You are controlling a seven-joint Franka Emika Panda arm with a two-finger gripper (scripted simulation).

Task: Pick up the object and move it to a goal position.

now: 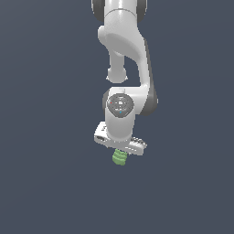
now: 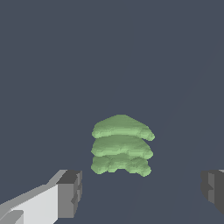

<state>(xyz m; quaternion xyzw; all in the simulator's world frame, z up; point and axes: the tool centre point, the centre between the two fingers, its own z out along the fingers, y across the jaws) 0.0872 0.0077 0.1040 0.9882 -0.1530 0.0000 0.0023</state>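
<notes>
Right now the white arm [image 1: 125, 55] hangs down over a plain dark grey-blue floor [image 1: 41, 183], its wrist pointing downward. Below the wrist sits the gripper [image 1: 119, 147], and the small light-green object [image 1: 119, 157] shows just under it, poking out past the white gripper body. From the wrist view the object [image 2: 122, 145] looks like three ridged, wavy layers stacked together, lying between the two dark finger pads [image 2: 70, 192] with clear space on each side. So the jaws stand spread wide and neither pad touches the green piece. Whether it rests on the floor I cannot tell.
</notes>
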